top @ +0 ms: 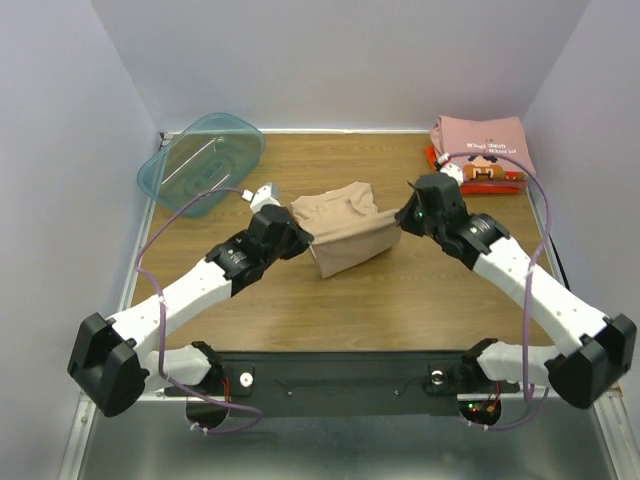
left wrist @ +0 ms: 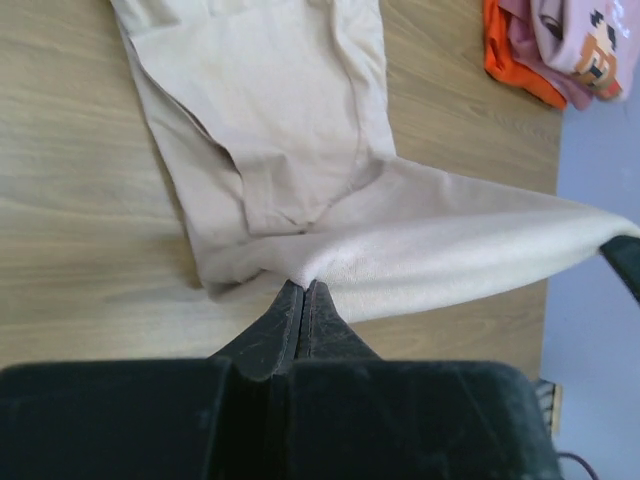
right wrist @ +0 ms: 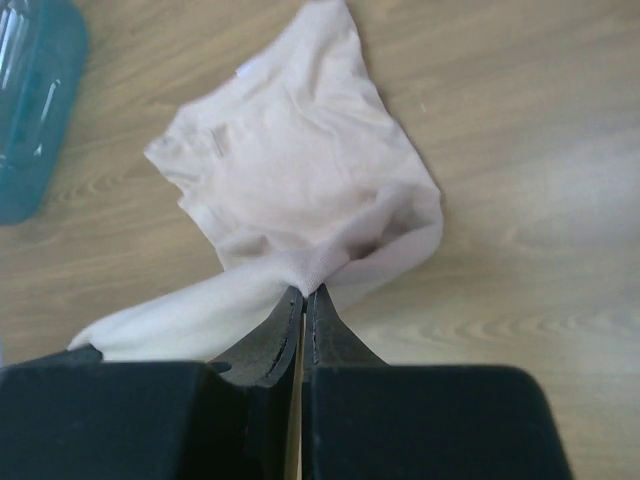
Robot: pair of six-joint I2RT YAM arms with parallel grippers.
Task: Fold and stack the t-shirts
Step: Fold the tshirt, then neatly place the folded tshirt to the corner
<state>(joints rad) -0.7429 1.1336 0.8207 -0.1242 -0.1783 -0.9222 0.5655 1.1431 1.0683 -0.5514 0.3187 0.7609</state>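
Crowding the upper left corner of the top view, a teal tub (top: 200,160) sits well apart from the shirts. At upper right, a pink shirt (top: 480,138) lies on a red-orange shirt (top: 432,158), just behind the right arm (top: 520,275). Pale walls (top: 330,60) close the wood counter (top: 400,310) on three sides. Open wood lies below the tan shirt (top: 345,232). That shirt lies at centre, one edge lifted and stretched between the left fingers (left wrist: 285,325) and right fingers (right wrist: 280,330), each pair pinched closed on its cloth.
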